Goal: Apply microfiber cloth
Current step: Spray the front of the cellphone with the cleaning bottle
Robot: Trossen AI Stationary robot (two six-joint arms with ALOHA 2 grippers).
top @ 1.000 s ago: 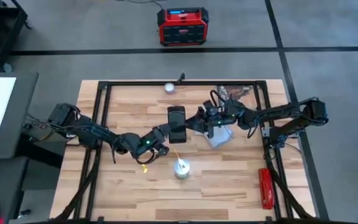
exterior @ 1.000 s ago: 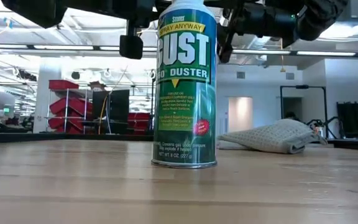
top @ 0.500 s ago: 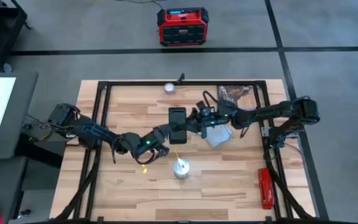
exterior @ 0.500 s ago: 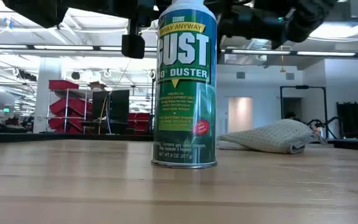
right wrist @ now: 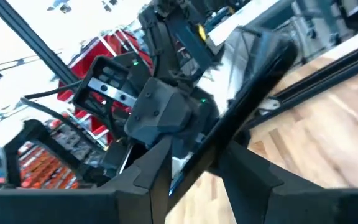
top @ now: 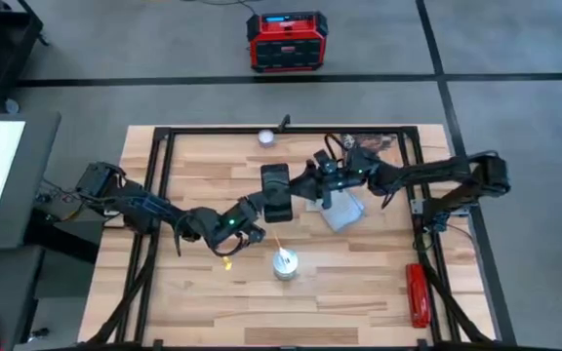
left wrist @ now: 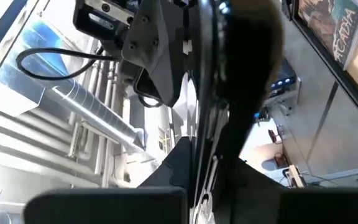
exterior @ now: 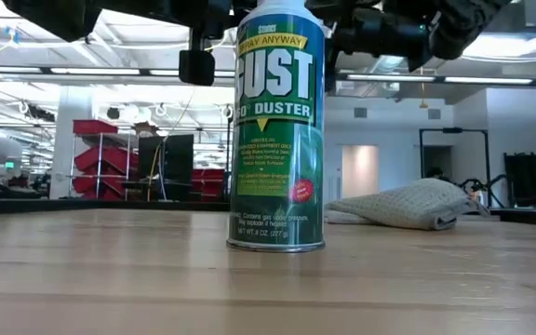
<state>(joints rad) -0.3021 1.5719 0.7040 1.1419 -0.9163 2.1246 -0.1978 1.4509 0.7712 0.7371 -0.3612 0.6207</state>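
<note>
Two dark robot arms meet over the middle of a wooden worktop (top: 193, 292), holding a black phone (top: 276, 191) up between them. The left gripper (top: 264, 208) clamps the phone's near end, its fingers closed narrowly on the slab; in the left wrist view the phone (left wrist: 225, 93) rises edge-on straight out from between that arm's fingers. The right gripper (top: 301, 185) reaches in from the opposite side and grips the phone's right edge, and its own wrist view shows the thin dark slab (right wrist: 241, 118) pinched between its two fingers (right wrist: 148, 174), with the left arm's wrist just beyond.

The microfiber cloth (top: 343, 209), pale grey-blue and loosely bunched, lies on the worktop right of centre, beneath the right arm's forearm and apart from both grippers. From table height the cloth (exterior: 408, 205) shows as a soft rumpled mound resting flat on the wood, to the right of a green can of dust-remover spray (exterior: 279, 126) that stands upright in the foreground. Seen from above, the can (top: 285, 263) sits on the near side of the phone, with a small yellow object (top: 226, 261) just to its left.

A printed picture card (top: 374, 146) with brown artwork lies at the far right of the worktop, near a small white round object (top: 265, 137) at the far edge. A red tool (top: 417, 293) rests at the near right corner. On the floor beyond the worktop stands a red and black box (top: 287, 41).
</note>
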